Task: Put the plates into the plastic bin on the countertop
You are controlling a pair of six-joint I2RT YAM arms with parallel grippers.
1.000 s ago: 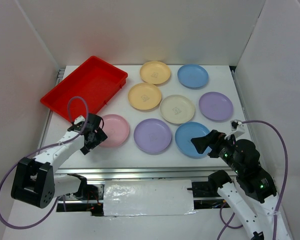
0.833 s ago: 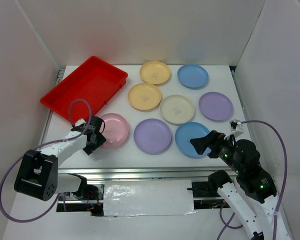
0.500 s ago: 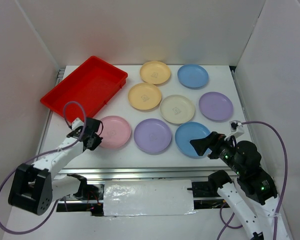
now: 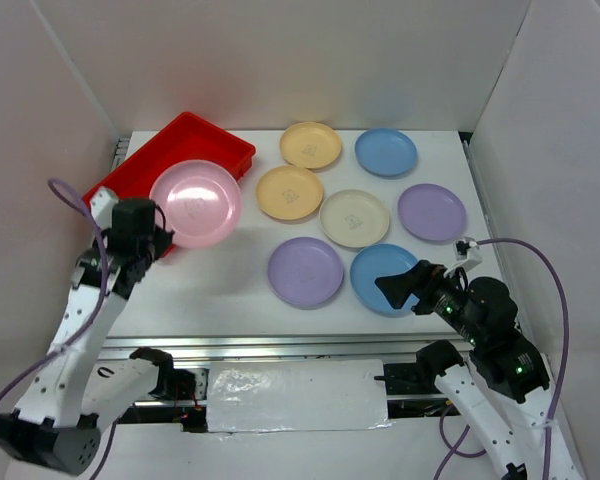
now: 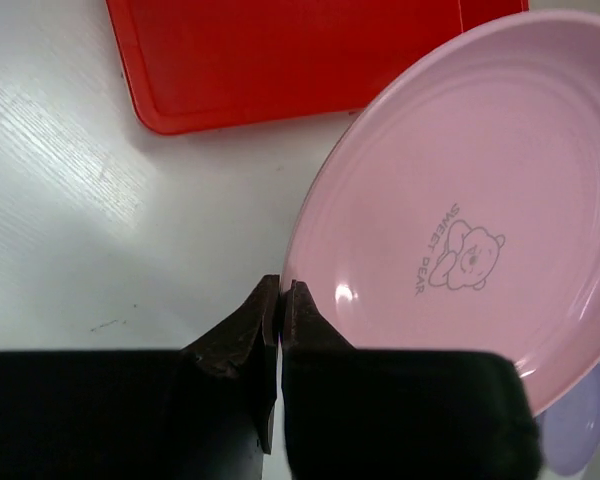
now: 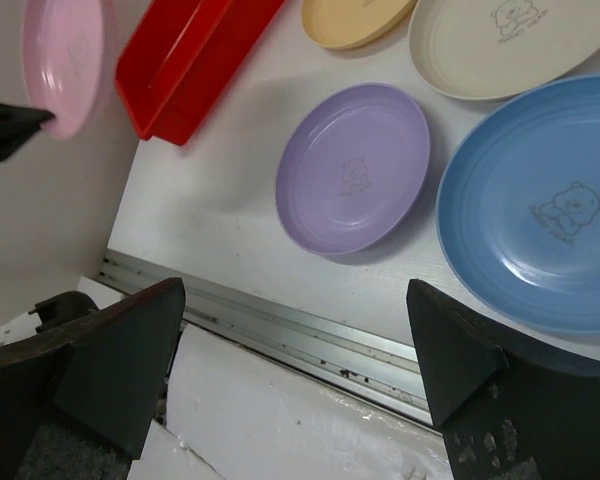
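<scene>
- While clamped on the rim of a pink plate (image 4: pixel 195 203), the left pincer (image 5: pixel 281 300) hangs by the bin (image 4: pixel 195 140), far-left corner.
- Right pincer (image 4: pixel 400 287) gapes wide near the front edge.

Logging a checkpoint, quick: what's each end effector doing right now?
Left end effector: closed on the rim of the pink plate.
Right end effector: open, holding nothing.

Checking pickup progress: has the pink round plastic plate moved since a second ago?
Yes. The pink plate rose from beside the near purple plate and now overlaps the red plastic bin.
</scene>
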